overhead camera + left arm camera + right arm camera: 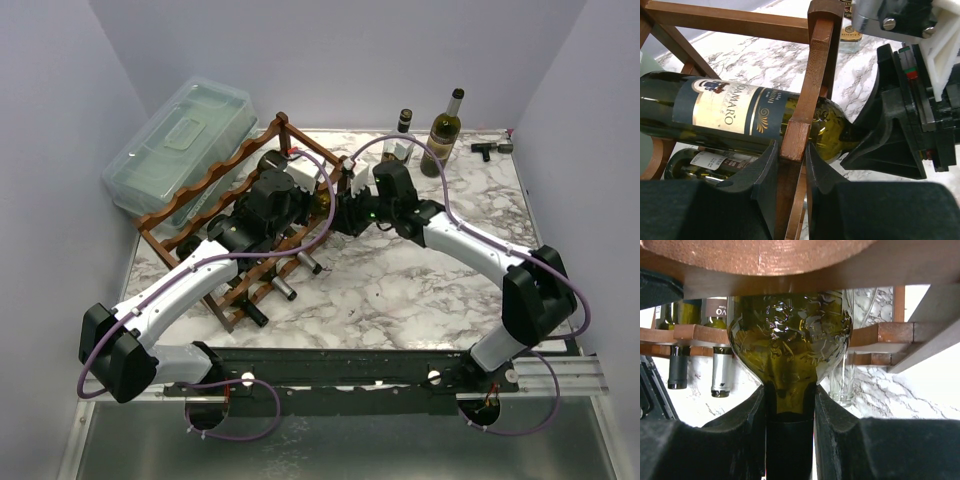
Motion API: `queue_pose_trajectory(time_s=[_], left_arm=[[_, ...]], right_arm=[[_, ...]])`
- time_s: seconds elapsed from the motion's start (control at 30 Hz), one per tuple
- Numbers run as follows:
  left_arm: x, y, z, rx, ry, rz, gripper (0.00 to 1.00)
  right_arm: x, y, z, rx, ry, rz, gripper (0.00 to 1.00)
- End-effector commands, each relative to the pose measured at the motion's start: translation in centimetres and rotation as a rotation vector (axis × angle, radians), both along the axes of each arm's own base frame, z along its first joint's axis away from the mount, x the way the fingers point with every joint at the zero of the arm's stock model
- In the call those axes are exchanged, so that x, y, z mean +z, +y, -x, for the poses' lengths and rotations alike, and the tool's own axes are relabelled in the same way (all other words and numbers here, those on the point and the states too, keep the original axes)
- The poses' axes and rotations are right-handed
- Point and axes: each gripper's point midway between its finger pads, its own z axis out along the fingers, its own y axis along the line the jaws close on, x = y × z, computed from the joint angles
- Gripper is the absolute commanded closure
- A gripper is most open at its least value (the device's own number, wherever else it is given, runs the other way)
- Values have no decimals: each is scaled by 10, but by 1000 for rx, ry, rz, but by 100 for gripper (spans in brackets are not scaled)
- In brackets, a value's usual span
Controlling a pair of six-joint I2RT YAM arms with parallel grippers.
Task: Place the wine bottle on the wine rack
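Wine bottle [740, 115], dark green glass with a cream-and-navy label, lies on its side in the upper tier of the wine rack [812, 75]. Its rounded shoulder pokes out past the reddish-brown wooden rail. Your right gripper [790, 410] is clamped on the slim neck, just below where the glass flares into the shoulder. Your left gripper [792, 165] is pinched on the rail that crosses above the bottle. You can see a second labelled bottle [705, 162] lying one tier down. The rack stands on a white, grey-veined marble-look table [400, 290], beside a clear plastic box [180, 140].
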Motion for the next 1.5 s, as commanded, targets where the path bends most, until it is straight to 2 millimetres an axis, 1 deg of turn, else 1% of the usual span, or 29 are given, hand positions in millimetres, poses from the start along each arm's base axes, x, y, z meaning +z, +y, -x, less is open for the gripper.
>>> queue_pose_trajectory(time_s=[0.0,0.23,0.53,0.57,0.7,0.93,1.2,1.3,1.33,1.4,1.47], left_arm=[[9,-9,14,-64,12,32,100],[8,-8,13,-61,13,27,100],[10,-8,14,-61,7,30,100],[10,-8,13,-60,7,30,100],[11,-7,14,-57,4,31,100],[13,-6,15,-59,0,35,100],[16,-6,16,-61,-5,39,100],[16,-6,16,-61,-6,41,100],[16,-6,16,-62,-6,41,100],[17,-6,16,-64,-6,42,100],[17,-6,17,-67,-5,43,100]], right_arm=[[64,27,-24,74,-242,-133,100],[65,32,-36,53,-243,-128,99],[70,41,-40,39,-157,-150,100],[66,41,-38,40,-130,-139,99],[64,42,-38,30,-76,-132,99],[57,41,-40,-1,-38,-125,100],[60,49,-48,-2,-20,-134,99],[59,50,-53,-20,-19,-137,94],[58,51,-55,-28,-17,-137,91],[54,50,-59,-47,-10,-133,80],[51,50,-59,-57,-3,-138,66]])
